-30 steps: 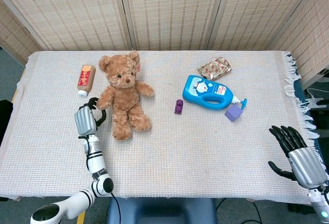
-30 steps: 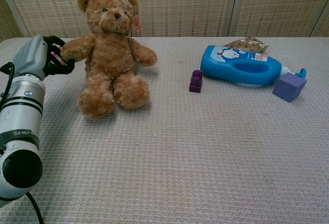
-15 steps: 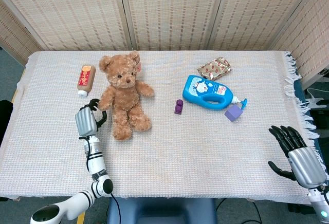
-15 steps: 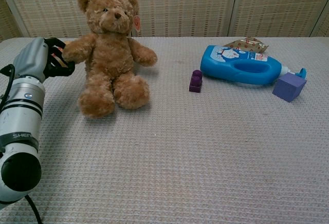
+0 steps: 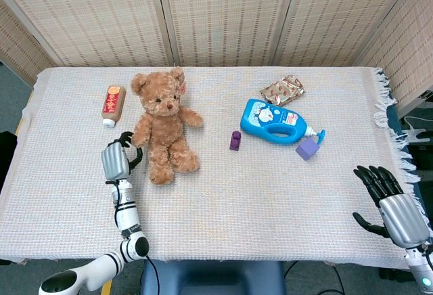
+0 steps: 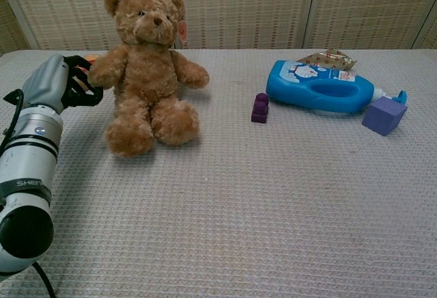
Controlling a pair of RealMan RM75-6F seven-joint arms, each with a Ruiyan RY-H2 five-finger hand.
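Left hand point(image 5: 116, 159) sat just beside teddy bear point(image 5: 162, 124), fingers curled toward its near paw; whether they gripped it, unclear. Bear sat upright on table cloth point(image 5: 270, 193), left of centre. Right hand point(image 5: 392, 203) lay spread, holding nothing, at the cloth's far right edge.

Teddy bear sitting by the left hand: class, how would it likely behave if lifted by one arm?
The teddy bear looks plush, so probably light and floppy, its body dangling. Sitting upright unsupported, it may topple if the left hand nudges it.

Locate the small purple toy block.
In the head view, the small purple block lies mid-table, between the teddy bear and the blue bottle, nearer the bottle.
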